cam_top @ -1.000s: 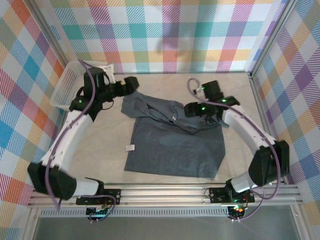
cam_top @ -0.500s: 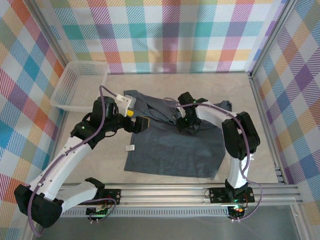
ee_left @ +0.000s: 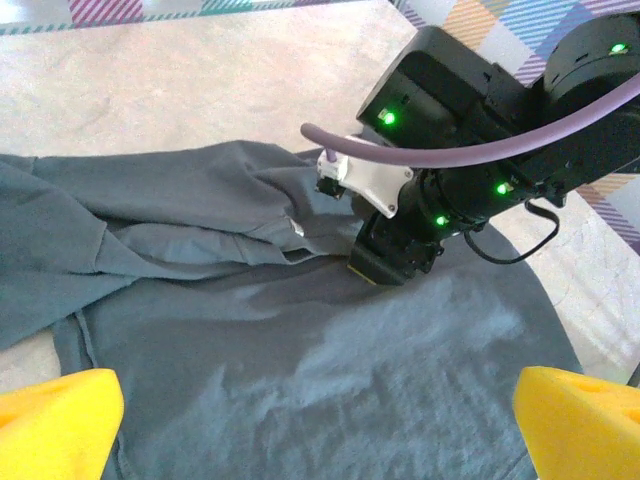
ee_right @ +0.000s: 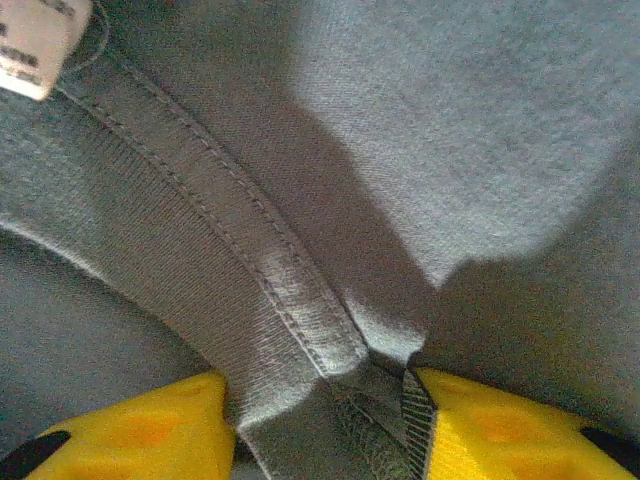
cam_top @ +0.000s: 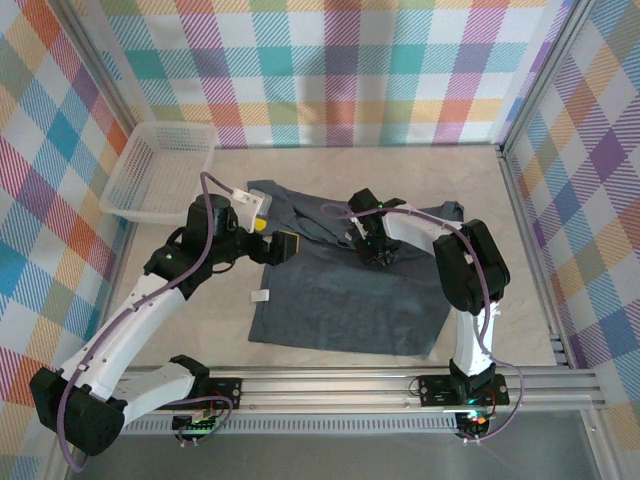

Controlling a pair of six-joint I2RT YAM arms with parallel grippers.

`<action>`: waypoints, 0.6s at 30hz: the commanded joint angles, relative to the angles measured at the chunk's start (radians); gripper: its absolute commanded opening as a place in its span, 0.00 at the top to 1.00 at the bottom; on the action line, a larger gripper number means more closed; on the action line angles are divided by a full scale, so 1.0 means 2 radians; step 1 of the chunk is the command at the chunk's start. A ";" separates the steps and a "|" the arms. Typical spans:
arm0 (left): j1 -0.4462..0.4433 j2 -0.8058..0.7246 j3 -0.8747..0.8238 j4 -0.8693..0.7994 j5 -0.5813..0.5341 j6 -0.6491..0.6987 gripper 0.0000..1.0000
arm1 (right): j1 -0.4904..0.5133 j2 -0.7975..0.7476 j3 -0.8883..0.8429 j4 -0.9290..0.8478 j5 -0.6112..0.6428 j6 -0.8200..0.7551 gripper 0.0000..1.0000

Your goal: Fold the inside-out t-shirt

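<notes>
Plain slate blue-grey cotton t-shirt (cam_top: pixel 350 300) spread mid-counter (cam_top: pixel 400 170). Right pincer (ee_right: pixel 320 400) has come down onto ribbed collar band (ee_right: pixel 250 270), jaws narrowing around it; firm hold cannot tell. Left pincer (ee_left: pixel 320 430) swung in over shirt's left side, wide open, empty. Fold grasp likely starting.

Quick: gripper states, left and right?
Left gripper: open, holding nothing.
Right gripper: astride the t-shirt collar; whether it is clamped cannot be told.
</notes>
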 commanded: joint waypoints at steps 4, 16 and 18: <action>0.000 -0.006 -0.012 0.015 -0.009 -0.010 0.00 | -0.002 -0.013 0.012 -0.005 0.033 -0.020 0.89; 0.000 0.015 0.005 0.015 -0.034 -0.016 0.00 | -0.118 0.101 0.355 0.034 0.051 -0.018 0.72; 0.001 0.024 0.002 0.018 -0.040 -0.028 0.00 | -0.141 0.204 0.549 -0.081 0.015 0.012 0.37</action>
